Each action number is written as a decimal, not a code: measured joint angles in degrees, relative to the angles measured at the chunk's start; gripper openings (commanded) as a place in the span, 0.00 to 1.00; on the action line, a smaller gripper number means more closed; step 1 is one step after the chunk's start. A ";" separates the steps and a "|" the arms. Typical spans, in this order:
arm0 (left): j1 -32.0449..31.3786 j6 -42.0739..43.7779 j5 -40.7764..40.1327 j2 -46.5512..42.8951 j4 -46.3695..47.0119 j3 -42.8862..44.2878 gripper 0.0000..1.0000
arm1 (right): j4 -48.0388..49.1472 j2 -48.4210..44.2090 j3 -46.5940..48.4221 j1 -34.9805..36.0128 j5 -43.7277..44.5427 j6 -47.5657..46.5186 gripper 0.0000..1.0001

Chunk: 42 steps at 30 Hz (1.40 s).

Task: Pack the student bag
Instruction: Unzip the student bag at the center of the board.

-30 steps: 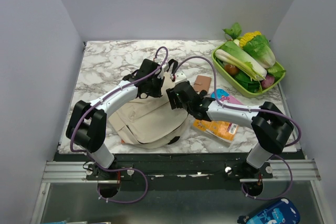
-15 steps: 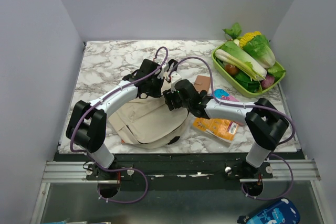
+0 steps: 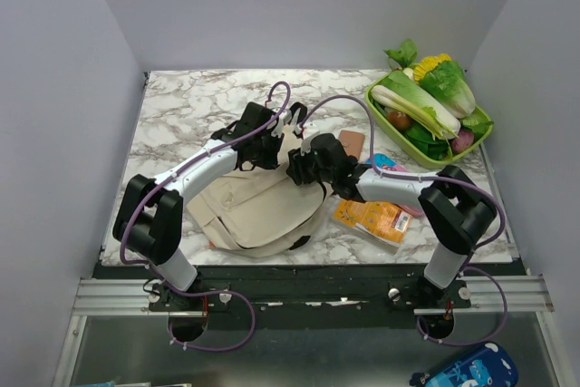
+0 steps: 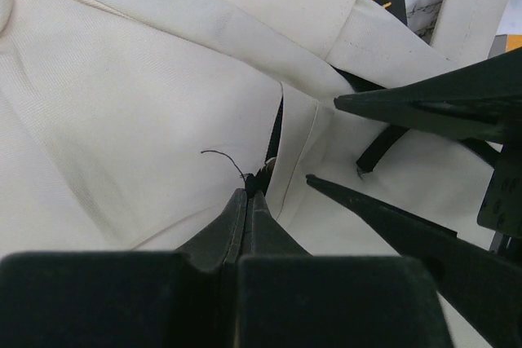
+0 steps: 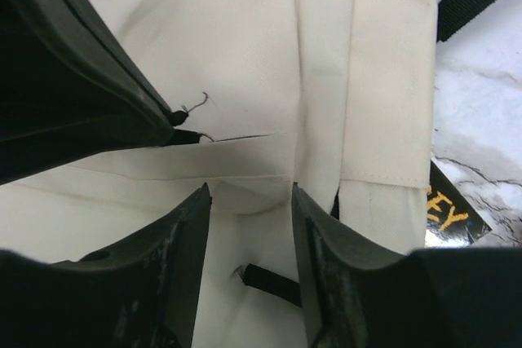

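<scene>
Item: student bag (image 3: 256,208), cream, slumped on marble surface (image 3: 181,111), centre-near, between arms; left pincer (image 4: 249,195) clamped on bag's opening edge; right pincer (image 5: 249,189) jaws parted, straddling fabric fold just beside.

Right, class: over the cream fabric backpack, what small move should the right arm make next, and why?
Probably close the right gripper on the fold of the cream fabric backpack lying between its open jaws. The left gripper is shut, apparently pinching the neighbouring edge beside the dark gap, so a second grip could let the arms part the opening.
</scene>
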 measured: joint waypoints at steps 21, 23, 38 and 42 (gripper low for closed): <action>0.00 0.24 -0.02 -0.70 -0.07 -0.68 0.00 | 2.80 1.53 -1.09 -0.39 -0.42 3.61 0.73; 0.00 0.26 -0.02 -0.90 -0.02 -0.83 0.00 | 2.69 1.09 -1.46 -0.92 0.04 3.87 0.72; 0.00 0.35 -0.02 -0.92 -0.13 -0.83 0.00 | 3.89 2.36 -1.46 -1.68 -2.93 6.51 0.53; 0.00 0.37 -0.04 -0.92 -0.22 -0.83 0.00 | 3.91 2.91 -0.76 -1.99 -4.87 6.97 0.33</action>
